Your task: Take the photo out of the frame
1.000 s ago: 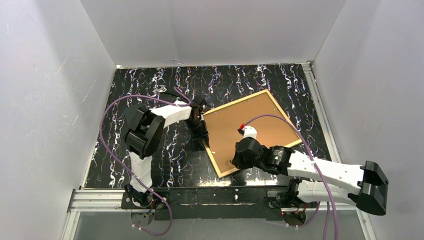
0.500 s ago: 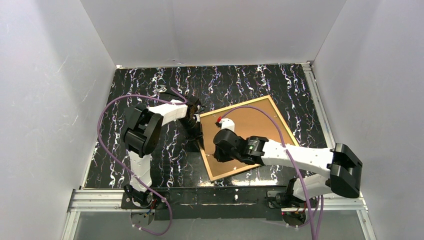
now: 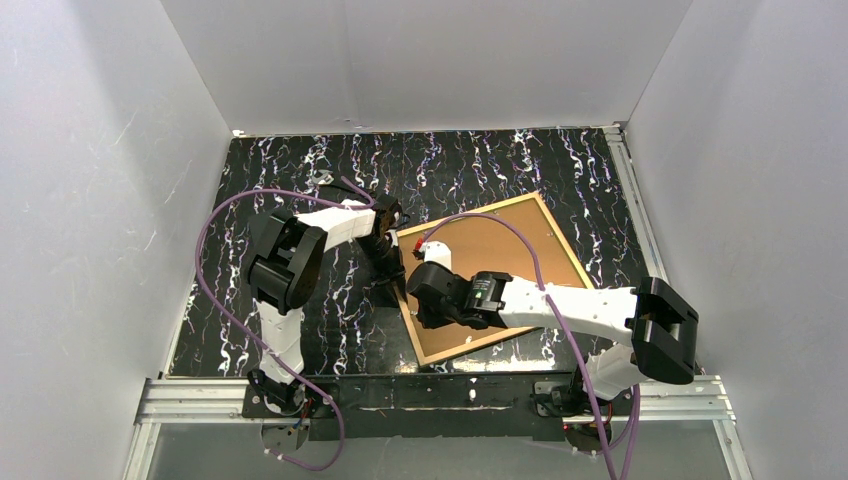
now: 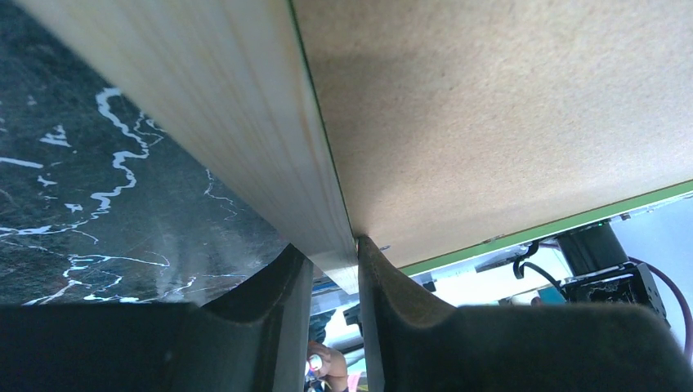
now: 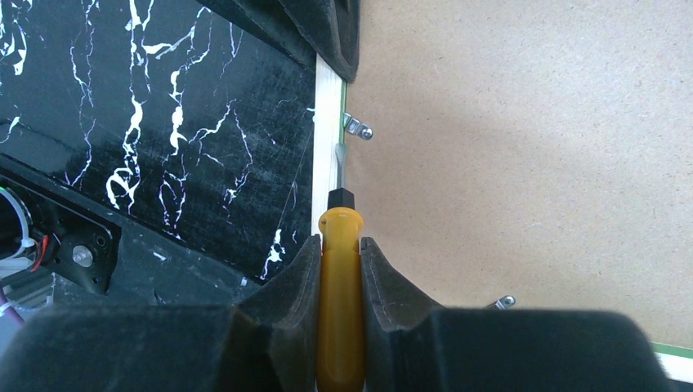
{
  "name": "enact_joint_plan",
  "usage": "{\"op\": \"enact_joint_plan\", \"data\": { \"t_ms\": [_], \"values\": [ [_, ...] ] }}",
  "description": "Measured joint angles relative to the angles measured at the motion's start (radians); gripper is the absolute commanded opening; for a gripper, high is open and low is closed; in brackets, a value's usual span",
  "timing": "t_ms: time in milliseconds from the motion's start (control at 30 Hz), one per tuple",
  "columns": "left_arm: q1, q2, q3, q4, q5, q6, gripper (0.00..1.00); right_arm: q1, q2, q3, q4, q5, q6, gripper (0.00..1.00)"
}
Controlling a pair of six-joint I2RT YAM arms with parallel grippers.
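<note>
The frame [image 3: 566,238] is lying back-up on the marbled table [image 3: 300,170], right of centre, with its brown backing board [image 3: 500,250] showing — the photo is hidden underneath. The left gripper [image 4: 327,255] is pinching the frame's left edge. The right gripper [image 5: 339,245] is clamping a yellow screwdriver [image 5: 339,219], whose blade is lying along that edge near a metal clip [image 5: 357,126].

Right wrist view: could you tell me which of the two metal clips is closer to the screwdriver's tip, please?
The upper clip, just beside the screwdriver blade at the frame; the other clip lies lower right.
</note>
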State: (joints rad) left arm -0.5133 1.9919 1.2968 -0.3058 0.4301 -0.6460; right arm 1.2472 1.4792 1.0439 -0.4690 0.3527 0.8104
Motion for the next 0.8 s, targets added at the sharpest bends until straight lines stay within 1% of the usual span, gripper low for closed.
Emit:
{"op": "enact_joint_plan", "data": {
  "t_ms": [800],
  "values": [
    [0.000, 0.000, 0.000, 0.000, 0.000, -0.002, 0.00, 0.010, 0.005, -0.014, -0.011, 0.008, 0.031, 0.01]
  ]
}}
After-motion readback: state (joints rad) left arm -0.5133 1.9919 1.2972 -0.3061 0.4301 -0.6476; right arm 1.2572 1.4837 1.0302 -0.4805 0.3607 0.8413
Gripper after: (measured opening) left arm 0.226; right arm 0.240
